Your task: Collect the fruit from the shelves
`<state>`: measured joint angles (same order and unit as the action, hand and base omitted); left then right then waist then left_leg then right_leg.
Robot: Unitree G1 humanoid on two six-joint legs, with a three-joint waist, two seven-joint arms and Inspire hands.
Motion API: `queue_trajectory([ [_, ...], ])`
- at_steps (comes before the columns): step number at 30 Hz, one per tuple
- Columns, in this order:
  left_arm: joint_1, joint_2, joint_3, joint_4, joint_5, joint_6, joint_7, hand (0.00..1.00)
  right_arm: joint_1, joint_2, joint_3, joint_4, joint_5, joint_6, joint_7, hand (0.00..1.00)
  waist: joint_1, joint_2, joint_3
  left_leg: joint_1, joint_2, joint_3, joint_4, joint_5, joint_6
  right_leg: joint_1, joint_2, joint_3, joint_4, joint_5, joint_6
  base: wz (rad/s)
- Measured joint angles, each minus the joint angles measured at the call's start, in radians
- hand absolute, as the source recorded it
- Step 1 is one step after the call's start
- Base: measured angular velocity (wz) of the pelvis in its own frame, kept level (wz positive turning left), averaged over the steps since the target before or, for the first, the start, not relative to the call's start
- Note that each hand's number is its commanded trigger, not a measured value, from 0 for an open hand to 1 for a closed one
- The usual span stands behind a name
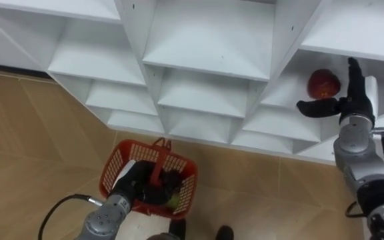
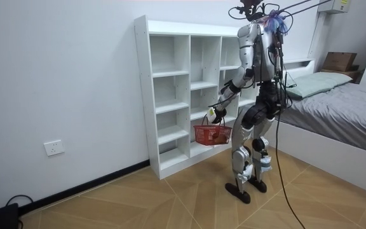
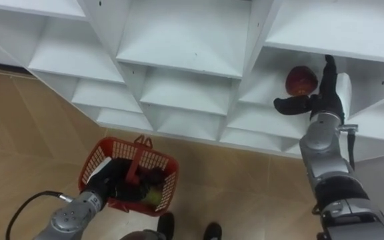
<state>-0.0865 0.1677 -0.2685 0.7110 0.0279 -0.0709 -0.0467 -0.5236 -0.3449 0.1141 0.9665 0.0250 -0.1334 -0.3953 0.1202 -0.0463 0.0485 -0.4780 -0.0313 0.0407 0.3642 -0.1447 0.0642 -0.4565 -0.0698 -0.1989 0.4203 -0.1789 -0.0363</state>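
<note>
A red apple [image 1: 323,84] [image 3: 301,79] lies on a shelf of the white closet [image 1: 205,60] [image 2: 170,95], in the right-hand column. My right hand [image 1: 353,100] [image 3: 327,100] is open right beside it, fingers straight up on its right and thumb stretched out under it; whether it touches the apple is unclear. My left hand [image 1: 135,181] [image 3: 112,183] is shut on the handle of a red mesh basket [image 1: 120,159] [image 2: 213,135] hanging low before the closet. Something green [image 1: 173,200] lies inside the basket.
I stand upright on the wooden floor [image 2: 170,197], close to the closet. Its other compartments [image 1: 209,30] look bare. A bed [image 2: 342,108] stands on the room view's right, with a cardboard box [image 2: 338,60] behind it.
</note>
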Motion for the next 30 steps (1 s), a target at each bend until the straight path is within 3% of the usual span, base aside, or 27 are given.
queue_trajectory([
  [6,-0.001,0.0,-0.007,0.001,0.0,0.0,-0.004,1.0,-0.005,0.0,0.004,-0.002,0.001,0.0,-0.003,0.0,0.002,-0.004,0.0024,-0.027,0.0,0.008,0.014,0.001,-0.001,-0.038,-0.005,0.003,0.031,-0.005,-0.003,-0.01],
  [11,-0.006,0.001,-0.007,0.001,0.0,0.0,-0.003,1.0,-0.007,0.0,0.004,-0.008,0.004,0.001,-0.003,0.0,-0.006,-0.019,0.0108,-0.04,-0.007,0.011,0.022,0.003,-0.001,-0.053,-0.015,0.001,0.047,-0.022,-0.01,0.01],
  [19,-0.011,0.002,-0.008,0.001,0.004,0.0,-0.006,1.0,-0.018,-0.002,0.003,-0.01,0.0,0.002,-0.002,0.0,-0.003,-0.035,0.0092,-0.053,-0.013,0.012,0.034,0.003,-0.001,-0.07,-0.025,-0.001,0.073,-0.033,-0.01,0.02],
  [30,-0.01,0.002,-0.01,0.0,0.005,0.001,-0.013,1.0,-0.037,-0.003,0.019,0.002,0.005,0.008,0.008,0.0,0.014,-0.037,0.0087,-0.054,-0.017,0.011,0.033,0.005,0.003,-0.071,-0.032,-0.007,0.076,-0.035,-0.008,0.0],
])
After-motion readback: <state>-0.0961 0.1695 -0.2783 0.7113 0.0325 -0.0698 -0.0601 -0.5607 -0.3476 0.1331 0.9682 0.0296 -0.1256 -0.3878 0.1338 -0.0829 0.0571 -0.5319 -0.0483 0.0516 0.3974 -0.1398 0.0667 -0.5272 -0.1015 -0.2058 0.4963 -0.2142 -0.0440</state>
